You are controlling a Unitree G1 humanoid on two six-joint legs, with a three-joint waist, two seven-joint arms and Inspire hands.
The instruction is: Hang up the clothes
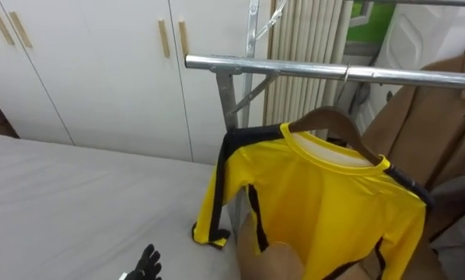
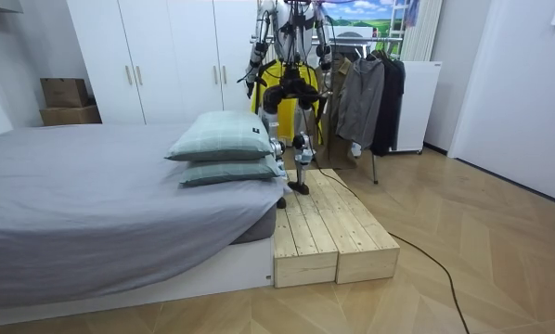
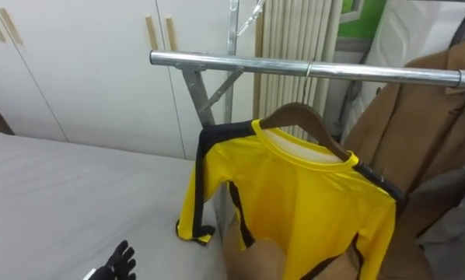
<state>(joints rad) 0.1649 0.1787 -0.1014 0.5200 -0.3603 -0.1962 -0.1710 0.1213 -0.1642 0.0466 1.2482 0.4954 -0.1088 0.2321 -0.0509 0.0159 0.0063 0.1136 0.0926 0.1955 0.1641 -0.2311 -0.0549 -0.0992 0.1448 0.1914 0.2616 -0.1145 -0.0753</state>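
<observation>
Left eye view. The yellow shirt is on a wooden hanger, and the hook is over the metal rail at about mid-span. The bare stretch of rail lies to the left of the hook, ending at the rack's slanted upright. To the right, a brown coat hangs just beside the shirt, and the shirt's right shoulder lies against it. The shirt's left sleeve drops straight down, with its black cuff near the right edge of the bed.

Left hand: low, at the near edge of the view and over the grey sheet. Its fingers are straight and a little apart, and they hold nothing. It is well apart from the shirt.

Surface: the sheet is flat and smooth. White wardrobe doors stand on the far side.

Room view: the robot stands at the far end of a wooden platform beside the bed, facing the rack. Two pillows are stacked on the bed beside it. Dark clothes hang further along on the room view's right. There is open parquet to the right of the platform.

Hard to make out: a tan shape at the bottom edge overlaps the shirt's hem, and I cannot tell what it is. The shirt's lower part and right sleeve are cut off by the picture's edge.
</observation>
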